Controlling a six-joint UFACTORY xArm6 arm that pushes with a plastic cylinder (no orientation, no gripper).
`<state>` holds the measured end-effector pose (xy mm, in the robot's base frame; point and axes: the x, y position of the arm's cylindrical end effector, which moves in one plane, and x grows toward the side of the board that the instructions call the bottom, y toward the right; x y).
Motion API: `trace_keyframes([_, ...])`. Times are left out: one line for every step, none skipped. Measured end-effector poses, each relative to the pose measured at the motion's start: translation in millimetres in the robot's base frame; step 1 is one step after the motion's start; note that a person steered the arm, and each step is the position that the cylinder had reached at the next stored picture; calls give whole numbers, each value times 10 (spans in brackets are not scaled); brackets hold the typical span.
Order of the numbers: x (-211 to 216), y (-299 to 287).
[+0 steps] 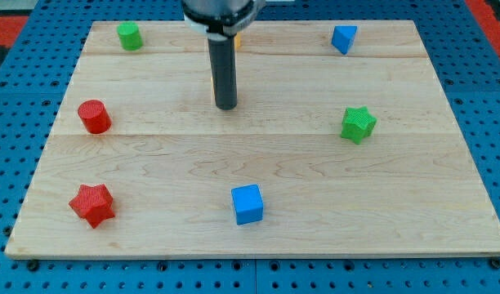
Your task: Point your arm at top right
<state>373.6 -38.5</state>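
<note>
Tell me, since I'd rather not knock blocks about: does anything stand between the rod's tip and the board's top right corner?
Partly: the blue block sits near the top right corner, close to a straight line from my tip. The green star lies below that line.

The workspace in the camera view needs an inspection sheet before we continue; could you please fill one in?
Surface: pale wooden board, flat, lying on a blue perforated base.
Job's things: my tip rests upper centre, clear of every block; the board's top right corner is bare.
Clutter: green block top left, blue block top right, red cylinder left, green star right, red star bottom left, blue cube bottom centre; an orange sliver behind the rod.
Grippers: nothing seen; rod only.
Cables: nothing seen.
Surroundings: red patch at the view's top right.
</note>
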Motion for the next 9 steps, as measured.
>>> trace_keyframes([-482, -16])
trace_keyframes([-747, -35])
trace_keyframes([-629, 392])
trace_keyframes([-637, 1553])
trace_keyframes([-890, 2565])
trace_keyframes([-931, 2953])
trace_keyframes([-942, 2956])
trace_keyframes([-941, 3028])
trace_keyframes([-1172, 3386])
